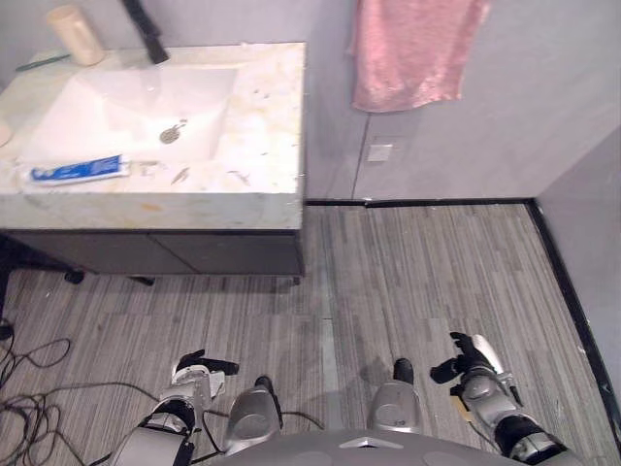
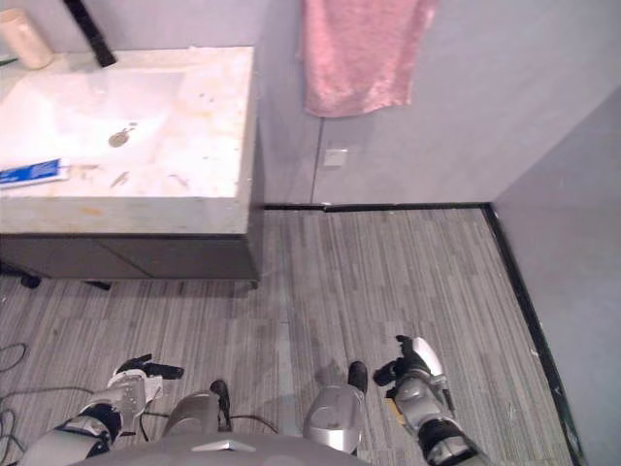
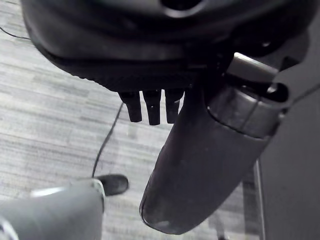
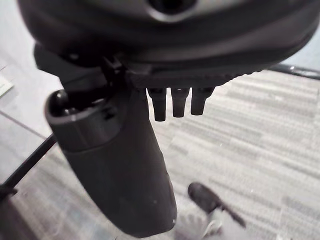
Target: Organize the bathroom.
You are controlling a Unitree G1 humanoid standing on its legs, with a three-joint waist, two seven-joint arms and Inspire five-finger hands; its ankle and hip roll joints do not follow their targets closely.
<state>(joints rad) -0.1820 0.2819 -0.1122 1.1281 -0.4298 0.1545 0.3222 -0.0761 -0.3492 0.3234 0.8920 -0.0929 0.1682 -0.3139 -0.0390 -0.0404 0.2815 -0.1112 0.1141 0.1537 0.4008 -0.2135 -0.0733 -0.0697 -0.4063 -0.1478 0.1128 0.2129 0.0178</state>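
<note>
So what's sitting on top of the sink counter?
On the counter a blue toothpaste tube lies along the front edge. A cream cup stands at the back, beside the black tap, with a green toothbrush next to it. Another cream object is only partly in view at the left. The cupboard below is closed, so its inside is hidden.

A bathroom counted item by item: one white sink (image 1: 58, 126) with one drain (image 1: 172, 133) and one black faucet (image 1: 146, 29), set in one marble tabletop (image 1: 277, 126). On the tabletop lie one blue toothpaste tube (image 1: 78, 170), one green toothbrush, one cream cup (image 1: 76, 34) and one more cream object, only partly in view. One pink towel (image 1: 412, 49) hangs on the wall, above one white wall plate (image 1: 379, 152). Two robot hands show low over the floor: one left hand (image 1: 199, 371), one right hand (image 1: 469, 359).
</note>
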